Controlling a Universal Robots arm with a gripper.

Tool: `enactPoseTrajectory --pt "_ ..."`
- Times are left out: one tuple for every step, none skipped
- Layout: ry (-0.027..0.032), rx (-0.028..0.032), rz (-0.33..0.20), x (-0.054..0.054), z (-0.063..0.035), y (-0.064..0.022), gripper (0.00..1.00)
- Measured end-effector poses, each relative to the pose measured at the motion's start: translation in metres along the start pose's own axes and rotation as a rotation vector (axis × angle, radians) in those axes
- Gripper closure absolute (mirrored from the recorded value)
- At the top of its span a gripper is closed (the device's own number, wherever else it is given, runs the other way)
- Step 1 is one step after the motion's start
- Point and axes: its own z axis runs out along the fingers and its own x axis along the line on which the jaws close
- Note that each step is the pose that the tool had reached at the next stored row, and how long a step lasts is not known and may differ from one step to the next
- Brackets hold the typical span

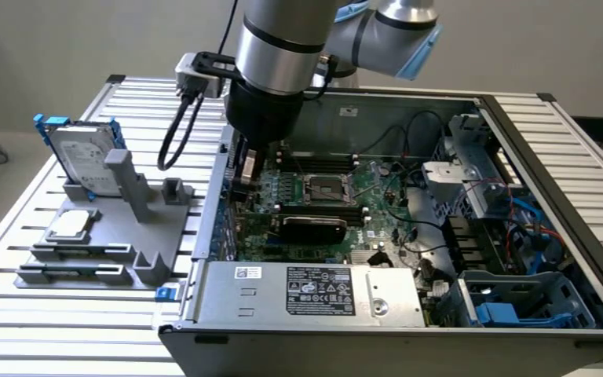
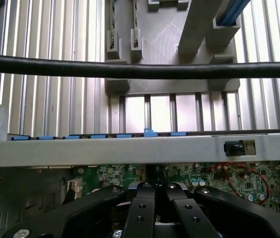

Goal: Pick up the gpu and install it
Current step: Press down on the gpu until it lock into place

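Down inside the computer case [image 1: 553, 157], gripper [image 1: 245, 184] just beside the gpu [image 1: 312, 228], which seems to stand on the motherboard [image 1: 385, 204]. Pincer closed. Better to press straight down, evenly, without tilting the card.

The arm [image 1: 280, 47] comes down from twelve o'clock in the exterior view, its silver forearm near upright and a grey-and-blue joint [image 1: 407, 27] at about one o'clock of it. A black wrist section tapers down to the gripper [image 1: 247, 177] — pointing toward six o'clock. In the wrist view the gripper [image 2: 155, 198] shows black linkages drawn close together at the middle — fingers closed.
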Motion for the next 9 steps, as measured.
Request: enactPoseTrajectory --pt "-0.0003 -0.0001 0.003 -0.0001 0.0 0.0 0.89" --pt "-0.0007 -0.0002 0.007 -0.0003 0.0 0.0 0.89" --pt "-0.0009 -0.0004 0.01 -0.0005 0.0 0.0 0.89" --pt "-0.0012 -0.0005 0.014 -0.0006 0.0 0.0001 0.89" --pt "-0.0014 -0.0006 0.018 -0.0007 0.0 0.0 0.89" --pt "-0.0015 -0.0007 0.021 -0.0008 0.0 0.0001 0.89" --pt "-0.0015 -0.0008 0.025 -0.0008 0.0 0.0001 0.89" --pt "-0.0016 -0.001 0.028 -0.0009 0.0 0.0001 0.89" --pt "-0.0016 -0.0011 0.032 -0.0009 0.0 0.0001 0.89"
